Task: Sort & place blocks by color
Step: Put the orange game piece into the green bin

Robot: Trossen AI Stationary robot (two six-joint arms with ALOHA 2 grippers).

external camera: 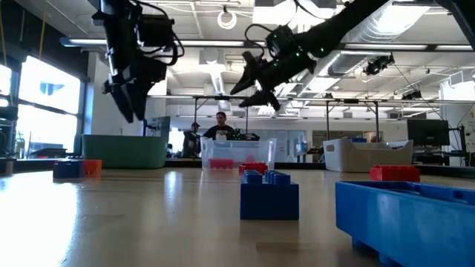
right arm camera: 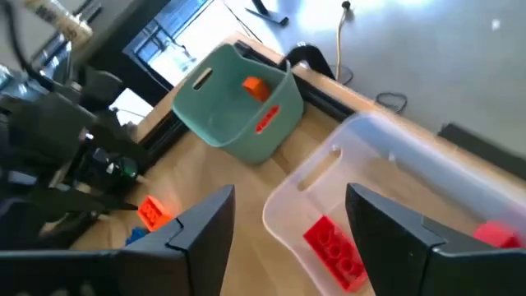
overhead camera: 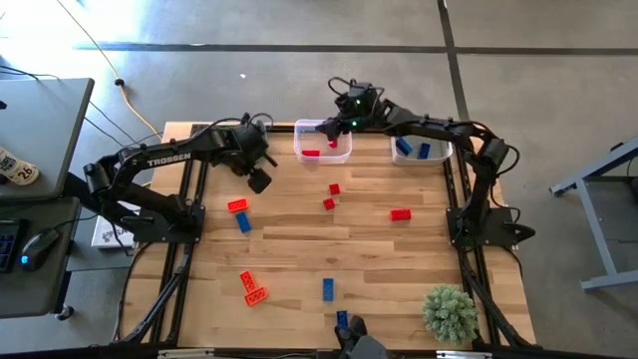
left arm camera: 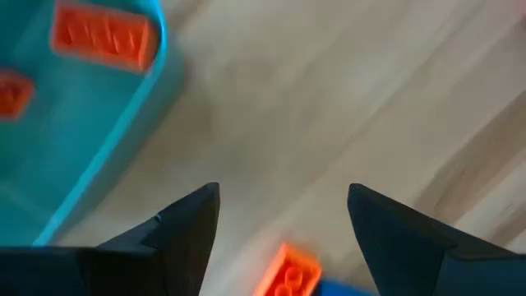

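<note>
Red, orange and blue blocks lie scattered on the wooden table. An orange block (overhead camera: pixel 237 205) and a blue block (overhead camera: pixel 243 222) lie at the left, below my left gripper (overhead camera: pixel 259 181). That gripper hangs open above the table, pointing down beside the green bin (left arm camera: pixel 74 131), and the orange block (left arm camera: pixel 288 271) shows between its fingers. Two orange blocks (left arm camera: pixel 103 34) lie in the green bin. My right gripper (overhead camera: pixel 327 128) is open and empty above the clear bin (overhead camera: pixel 322 140). The clear bin holds red blocks (right arm camera: pixel 333 247).
A pale bin (overhead camera: pixel 419 150) with blue blocks stands at the far right. More red blocks (overhead camera: pixel 400 213), orange blocks (overhead camera: pixel 251 288) and blue blocks (overhead camera: pixel 327 288) lie across the middle and near part. A green plant (overhead camera: pixel 449 311) sits at the near right corner.
</note>
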